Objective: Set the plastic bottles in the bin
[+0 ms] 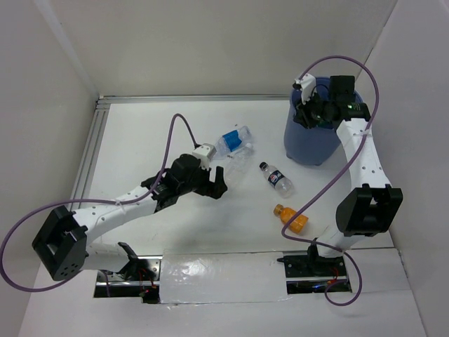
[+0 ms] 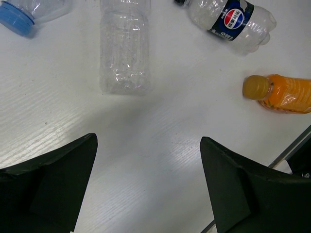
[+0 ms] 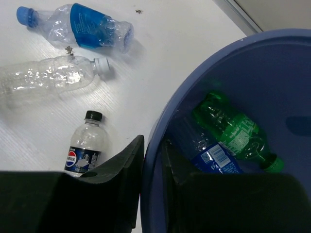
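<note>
The blue bin (image 1: 309,146) stands at the back right. My right gripper (image 1: 309,116) is shut on the bin's rim (image 3: 194,92), one finger outside and one inside. A green bottle (image 3: 233,131) and a blue-labelled bottle (image 3: 214,158) lie in the bin. On the table lie a blue-labelled bottle (image 1: 235,140), a clear bottle (image 2: 124,48), a dark-labelled bottle (image 1: 276,178) and a short orange bottle (image 1: 291,219). My left gripper (image 1: 214,184) is open and empty, just short of the clear bottle's base.
White walls enclose the table on the left, back and right. A metal rail (image 1: 95,140) runs along the left edge. The arm bases and cables sit at the near edge.
</note>
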Tool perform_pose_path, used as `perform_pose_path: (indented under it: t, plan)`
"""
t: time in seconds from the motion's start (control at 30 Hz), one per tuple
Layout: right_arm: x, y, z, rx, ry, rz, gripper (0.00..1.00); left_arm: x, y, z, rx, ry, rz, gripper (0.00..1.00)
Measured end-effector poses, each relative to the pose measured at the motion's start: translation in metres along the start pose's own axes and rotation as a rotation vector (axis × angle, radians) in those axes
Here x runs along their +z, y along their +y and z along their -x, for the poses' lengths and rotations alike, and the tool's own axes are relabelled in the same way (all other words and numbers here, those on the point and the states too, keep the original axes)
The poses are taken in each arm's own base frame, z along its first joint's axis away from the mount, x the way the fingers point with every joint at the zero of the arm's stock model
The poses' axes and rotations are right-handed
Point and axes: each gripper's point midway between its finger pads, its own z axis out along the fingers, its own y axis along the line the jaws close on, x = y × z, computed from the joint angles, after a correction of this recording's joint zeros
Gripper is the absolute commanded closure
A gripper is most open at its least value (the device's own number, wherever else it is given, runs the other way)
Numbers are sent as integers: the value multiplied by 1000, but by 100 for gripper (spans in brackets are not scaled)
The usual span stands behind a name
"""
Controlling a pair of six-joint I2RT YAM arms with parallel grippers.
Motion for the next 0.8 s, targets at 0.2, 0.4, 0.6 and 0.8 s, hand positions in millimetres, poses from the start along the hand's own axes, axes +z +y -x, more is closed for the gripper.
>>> perform_pose_path:
  t: [0.2,0.4,0.6,0.8]
  plan:
    - [-1,2,0,1,7,7,87,-3,2,0,0,-7,7,1]
    - [-4,15,3,-2,9,65,91,-4,4,-3,0,-4,12,1]
    - [-7,28,12,-12,-7,128,93,-6,4,-2,0,-11,16,1]
    - [-10,36,16,-24,-26,178,83,-5,6,-6,0,-2,20,1]
